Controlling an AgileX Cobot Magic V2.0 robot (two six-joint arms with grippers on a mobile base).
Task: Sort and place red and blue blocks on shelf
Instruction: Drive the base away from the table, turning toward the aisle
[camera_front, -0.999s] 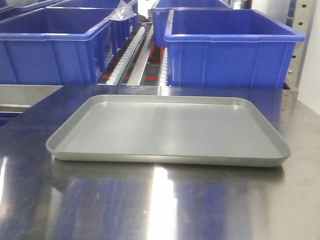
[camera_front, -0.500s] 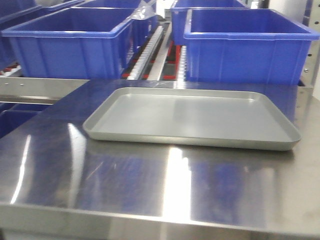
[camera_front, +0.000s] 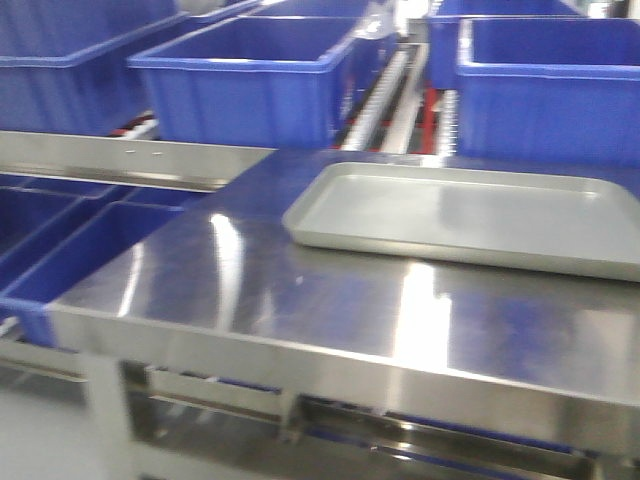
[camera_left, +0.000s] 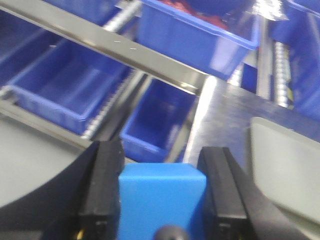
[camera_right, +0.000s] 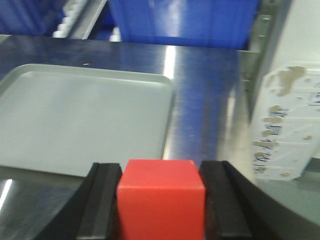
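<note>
In the left wrist view the blue block (camera_left: 161, 200) sits clamped between the black fingers (camera_left: 106, 185) of my left gripper (camera_left: 161, 167), which is shut on it. Beyond it runs the shelf's brushed-steel front rail (camera_left: 115, 42) with two screws, and a white roller track (camera_left: 111, 107) lies below. My right gripper (camera_right: 161, 172) is shut on the red block (camera_right: 161, 202), held above the near edge of the steel tabletop (camera_right: 210, 100). The exterior view shows the shelf rail (camera_front: 150, 158) at left and neither gripper.
A flat grey rimmed tray (camera_front: 600, 262) lies on the shiny steel table (camera_front: 250, 290), whose front edge shows. Large blue bins (camera_front: 250, 85) stand on the rack behind, with lower bins (camera_left: 70, 85) to the left. A white post with a worn label (camera_right: 287, 120) stands at the right of the right wrist view.
The exterior view has pulled back and swung left. The tray has slid to the right of the picture, and the table's front edge and the lower left bins have come into sight.
</note>
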